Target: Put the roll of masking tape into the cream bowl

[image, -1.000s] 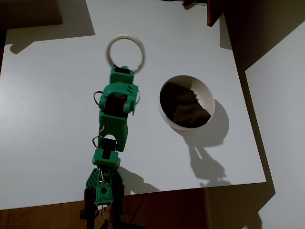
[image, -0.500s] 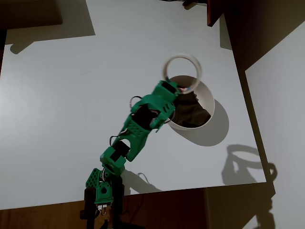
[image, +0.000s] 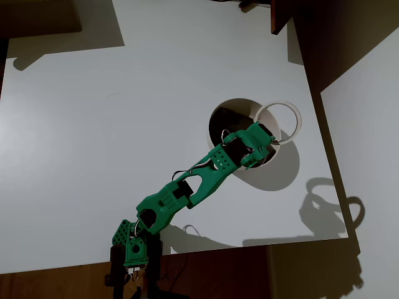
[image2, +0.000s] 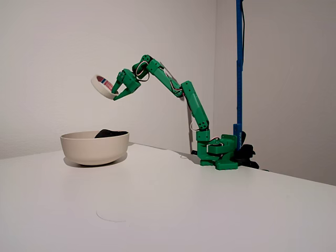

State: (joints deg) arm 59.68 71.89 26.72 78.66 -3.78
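Masking tape (image2: 103, 86), judged light, stiff and best pinched across its ring wall, was held tilted in the closed green gripper (image2: 116, 90) high above the cream bowl (image2: 94, 147), over its far rim in the overhead view.

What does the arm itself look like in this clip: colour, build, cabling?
The arm is bright green plastic in blocky segments, with dark motor blocks at the joints and thin looping cables alongside. Its gripper is green with two pointed fingers. The green base sits beside a blue upright pole.
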